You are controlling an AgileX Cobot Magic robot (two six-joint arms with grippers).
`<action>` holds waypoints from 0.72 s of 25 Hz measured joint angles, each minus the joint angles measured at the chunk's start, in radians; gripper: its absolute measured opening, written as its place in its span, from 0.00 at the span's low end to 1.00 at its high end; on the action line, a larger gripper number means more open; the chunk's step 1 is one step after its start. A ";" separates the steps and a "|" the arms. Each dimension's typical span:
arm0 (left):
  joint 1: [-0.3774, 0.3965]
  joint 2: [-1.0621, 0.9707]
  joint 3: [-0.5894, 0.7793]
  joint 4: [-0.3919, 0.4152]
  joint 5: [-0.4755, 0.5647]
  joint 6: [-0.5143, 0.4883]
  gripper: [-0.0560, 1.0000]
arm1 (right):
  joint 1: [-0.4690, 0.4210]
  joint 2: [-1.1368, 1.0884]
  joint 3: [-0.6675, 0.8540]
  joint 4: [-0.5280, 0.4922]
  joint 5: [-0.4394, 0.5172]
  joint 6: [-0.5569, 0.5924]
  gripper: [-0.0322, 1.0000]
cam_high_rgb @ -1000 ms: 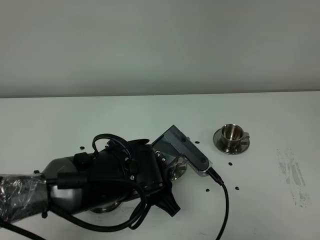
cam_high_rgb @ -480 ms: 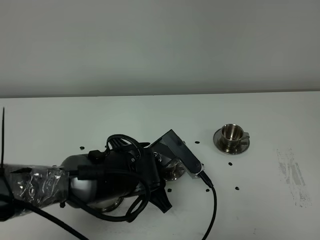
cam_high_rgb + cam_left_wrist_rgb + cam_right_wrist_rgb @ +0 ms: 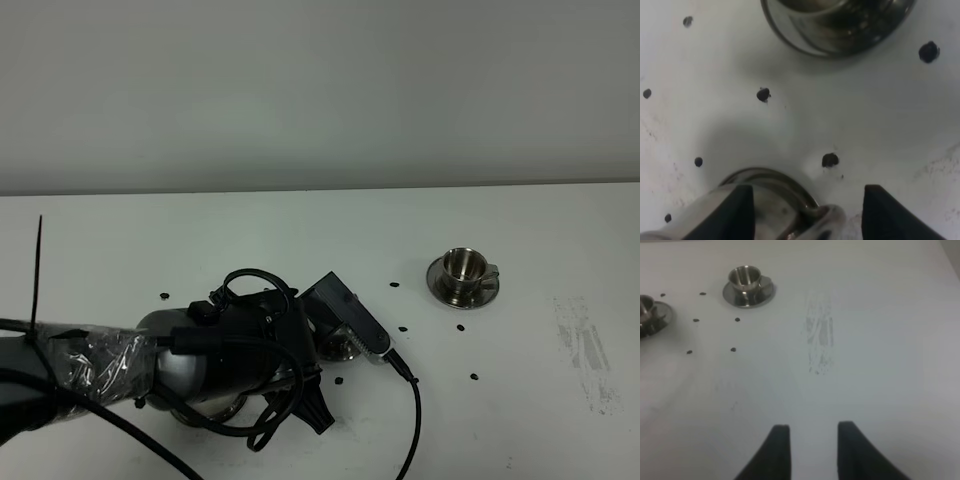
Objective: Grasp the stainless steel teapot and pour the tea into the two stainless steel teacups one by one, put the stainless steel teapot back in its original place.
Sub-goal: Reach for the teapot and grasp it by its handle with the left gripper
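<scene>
My left arm [image 3: 220,350] lies over the teapot and hides it in the exterior high view. In the left wrist view my left gripper [image 3: 807,192] is closed on a shiny steel body, the teapot [image 3: 770,215], which sits on a round dish rim [image 3: 775,176]. One teacup on its saucer [image 3: 835,20] lies just beyond; in the exterior high view it [image 3: 340,345] peeks out under the wrist. The second teacup [image 3: 463,268] stands to the right and also shows in the right wrist view [image 3: 745,277]. My right gripper [image 3: 810,432] is open and empty. No tea shows.
Several small dark specks [image 3: 404,328] dot the white table [image 3: 520,400] around the cups. A grey smudge [image 3: 585,350] marks the table at the right. A black cable [image 3: 412,420] trails from the left wrist toward the front edge.
My left arm has drawn back toward the lower left of the exterior high view, and the wrist camera has dropped lower. The right teacup has not moved.
</scene>
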 joint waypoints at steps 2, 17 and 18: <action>0.000 0.000 0.000 -0.004 0.004 0.000 0.53 | 0.000 0.000 0.000 0.000 0.000 0.000 0.26; 0.000 -0.003 0.000 -0.150 0.097 0.152 0.53 | 0.000 0.000 0.000 0.000 0.000 0.000 0.26; 0.000 -0.007 0.000 -0.157 0.099 0.166 0.53 | 0.000 0.000 0.000 0.000 0.000 0.000 0.26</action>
